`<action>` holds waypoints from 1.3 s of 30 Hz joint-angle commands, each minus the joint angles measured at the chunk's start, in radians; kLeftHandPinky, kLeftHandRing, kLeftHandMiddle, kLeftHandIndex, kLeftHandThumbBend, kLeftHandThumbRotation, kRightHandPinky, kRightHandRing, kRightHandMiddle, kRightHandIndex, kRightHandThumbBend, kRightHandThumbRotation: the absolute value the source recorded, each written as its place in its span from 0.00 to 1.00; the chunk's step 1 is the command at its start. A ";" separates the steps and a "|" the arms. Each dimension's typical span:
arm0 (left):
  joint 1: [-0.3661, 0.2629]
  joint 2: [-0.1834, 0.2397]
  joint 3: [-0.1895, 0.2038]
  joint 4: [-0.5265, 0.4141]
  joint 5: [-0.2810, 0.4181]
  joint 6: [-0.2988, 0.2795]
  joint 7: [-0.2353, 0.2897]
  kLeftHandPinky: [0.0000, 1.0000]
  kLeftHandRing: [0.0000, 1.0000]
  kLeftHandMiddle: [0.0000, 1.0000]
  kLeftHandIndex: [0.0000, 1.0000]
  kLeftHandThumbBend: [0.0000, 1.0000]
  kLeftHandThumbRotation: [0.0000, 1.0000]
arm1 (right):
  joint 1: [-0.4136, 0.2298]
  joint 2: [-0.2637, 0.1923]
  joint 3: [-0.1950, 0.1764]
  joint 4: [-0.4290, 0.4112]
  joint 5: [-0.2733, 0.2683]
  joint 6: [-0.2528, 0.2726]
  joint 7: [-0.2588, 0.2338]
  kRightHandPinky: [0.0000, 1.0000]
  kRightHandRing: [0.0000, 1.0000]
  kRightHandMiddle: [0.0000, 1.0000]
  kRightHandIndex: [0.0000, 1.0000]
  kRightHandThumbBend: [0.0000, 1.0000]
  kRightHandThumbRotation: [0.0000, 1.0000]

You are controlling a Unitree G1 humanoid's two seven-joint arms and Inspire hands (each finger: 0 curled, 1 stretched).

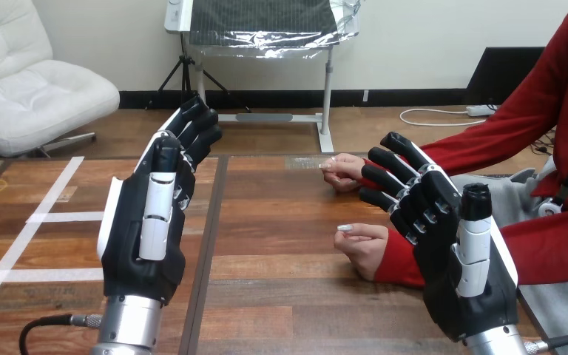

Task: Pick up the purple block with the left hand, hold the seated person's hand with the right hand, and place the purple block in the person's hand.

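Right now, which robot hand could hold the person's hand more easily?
The right hand. Its open fingers are beside the person's nearer hand and farther hand on the table, while the left hand is raised well away at the other side.

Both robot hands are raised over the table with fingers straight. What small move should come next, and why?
Probably lower the right hand slightly toward the person's nearer hand, ready to curl round it. The right hand is open and raised just beside that hand, which rests loosely curled on the table, not yet held. The left hand is also open and holds nothing.
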 commanded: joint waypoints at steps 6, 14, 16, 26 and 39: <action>-0.109 0.026 0.000 0.067 0.053 -0.063 0.009 0.85 0.86 0.85 0.83 0.52 0.89 | -0.059 -0.007 -0.006 -0.008 0.006 -0.004 0.005 0.81 0.86 0.87 0.87 0.78 0.98; -0.206 0.071 0.018 0.179 0.101 -0.103 0.017 0.74 0.84 0.84 0.81 0.44 0.85 | -0.063 -0.008 -0.006 -0.001 0.005 -0.007 0.008 0.81 0.86 0.87 0.87 0.78 0.98; -0.234 0.086 0.022 0.217 0.126 -0.122 0.029 0.72 0.83 0.83 0.80 0.43 0.84 | -0.063 -0.008 -0.006 -0.002 0.004 -0.005 0.008 0.81 0.86 0.87 0.87 0.78 0.98; -0.369 0.162 0.029 0.407 0.245 -0.198 0.100 0.71 0.82 0.82 0.80 0.36 0.81 | -0.063 -0.004 -0.004 -0.002 0.002 -0.008 0.004 0.82 0.86 0.86 0.88 0.78 0.99; -0.545 0.238 0.021 0.672 0.325 -0.260 0.166 0.80 0.85 0.85 0.83 0.41 0.77 | -0.055 0.003 -0.005 -0.015 0.006 -0.001 -0.006 0.81 0.85 0.85 0.88 0.80 0.98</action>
